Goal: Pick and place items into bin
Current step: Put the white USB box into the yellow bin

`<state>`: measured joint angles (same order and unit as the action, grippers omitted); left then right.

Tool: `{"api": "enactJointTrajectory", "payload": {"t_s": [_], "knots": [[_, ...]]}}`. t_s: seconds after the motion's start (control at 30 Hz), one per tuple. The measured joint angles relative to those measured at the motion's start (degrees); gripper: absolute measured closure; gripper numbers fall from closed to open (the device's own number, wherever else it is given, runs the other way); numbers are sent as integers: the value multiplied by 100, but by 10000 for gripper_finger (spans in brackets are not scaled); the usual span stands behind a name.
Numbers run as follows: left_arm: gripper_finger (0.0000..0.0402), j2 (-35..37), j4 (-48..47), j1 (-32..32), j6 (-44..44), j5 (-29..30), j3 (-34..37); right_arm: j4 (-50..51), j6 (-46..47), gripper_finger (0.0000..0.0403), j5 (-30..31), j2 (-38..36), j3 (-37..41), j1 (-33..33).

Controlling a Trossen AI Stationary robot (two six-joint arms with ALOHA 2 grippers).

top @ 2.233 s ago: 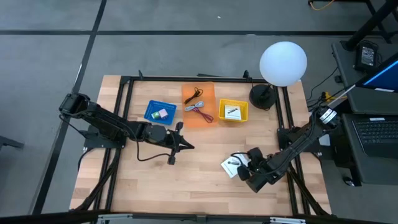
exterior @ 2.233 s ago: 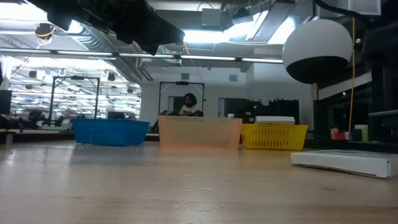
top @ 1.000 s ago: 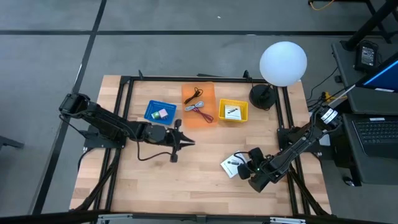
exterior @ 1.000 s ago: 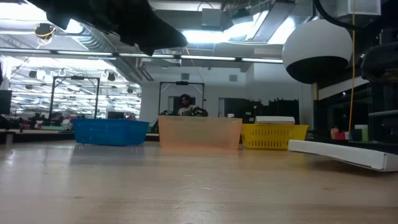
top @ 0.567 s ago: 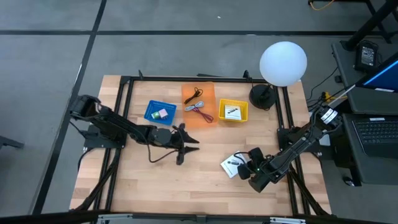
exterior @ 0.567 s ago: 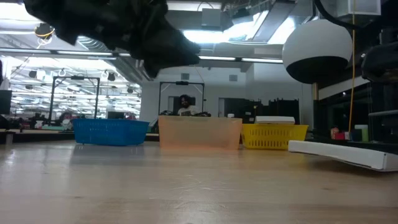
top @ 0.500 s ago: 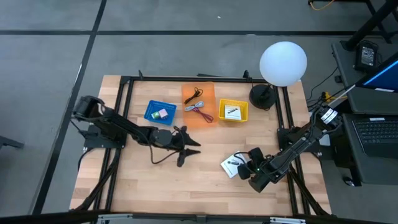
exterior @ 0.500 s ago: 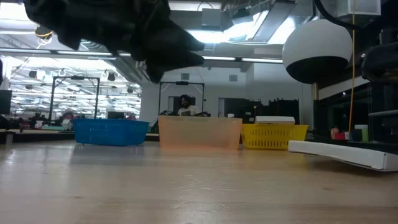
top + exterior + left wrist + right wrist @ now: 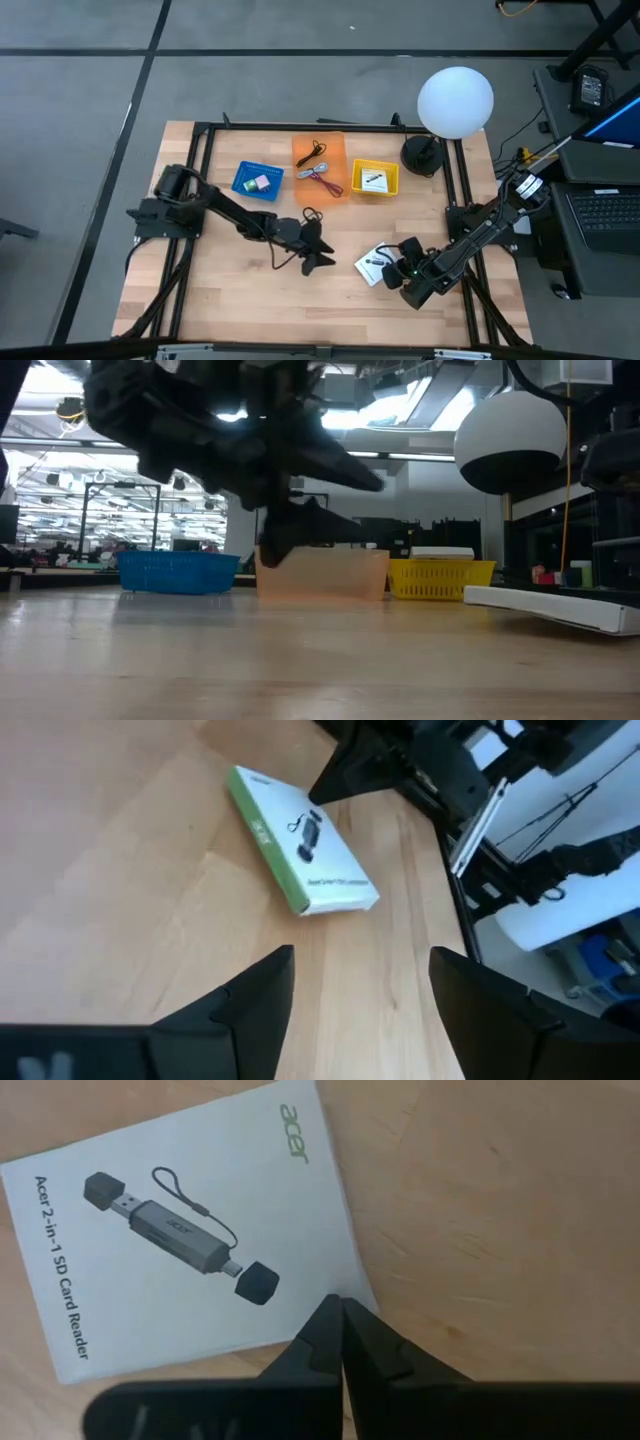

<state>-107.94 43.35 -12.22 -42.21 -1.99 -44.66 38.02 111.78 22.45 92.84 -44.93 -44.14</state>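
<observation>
Tilted, one side raised off the wooden worktop (image 9: pixel 250 300), white card-reader box (image 9: pixel 374 265) just ahead of the left tool (image 9: pixel 322 252), fingers spread wide, holding nothing. Right tool (image 9: pixel 342 1320) clenched shut at the box's near edge, possibly touching it. Farther back, blue bin (image 9: pixel 257 181), orange bin (image 9: pixel 319 168) with cables, yellow bin (image 9: pixel 375 179) with another card. White globe lamp (image 9: pixel 455 101) beyond.
</observation>
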Motion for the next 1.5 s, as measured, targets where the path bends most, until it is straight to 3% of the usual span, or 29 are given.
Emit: {"api": "enactJointTrajectory", "payload": {"t_s": [0.3, 0.8, 1.5], "knots": [[165, -796, -386, 122, -649, -608, -780, -5, -99, 403, 1, 2, 0, 0], [164, -1051, -2080, 227, -395, -200, -1832, -4, -114, 403, 2, 4, 0, 0], [164, -1558, -2704, 294, -356, -400, -2657, -9, -126, 403, 44, 4, 2, 0]]}}
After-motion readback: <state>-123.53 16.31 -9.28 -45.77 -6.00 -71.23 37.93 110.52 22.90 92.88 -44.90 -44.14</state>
